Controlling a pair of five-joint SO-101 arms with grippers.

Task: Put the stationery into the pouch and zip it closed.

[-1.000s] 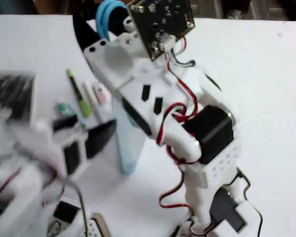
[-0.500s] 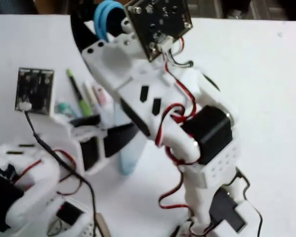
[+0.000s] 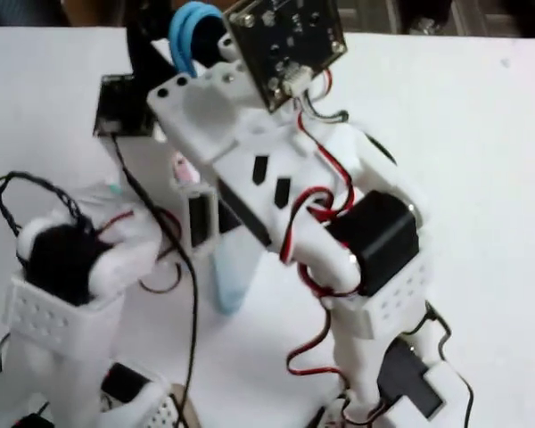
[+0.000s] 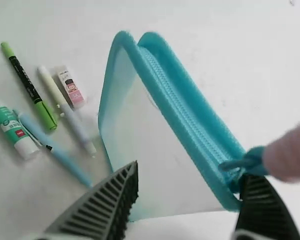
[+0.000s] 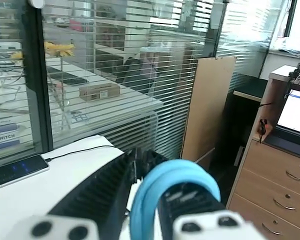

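you're at step 1, by my reading: getting the pouch open, since the stationery all lies outside it. the zip looks closed along the top edge, with the zipper pull at the end nearest your left gripper. that gripper hangs wide open over the pouch, 1 jaw on the stationery side and the other just beside the pull.

the 5 pieces lie on the table near the pouch: green marker, white pen, eraser, glue stick and blue pen, all untouched.

your right gripper is clamped on a blue loop, probably the zipper pull's strap, though the arm hides the join.

next, i'd judge, the left jaws need to close on the pouch's edge and hold it steady while the right draws the pull along the zip by its strap.
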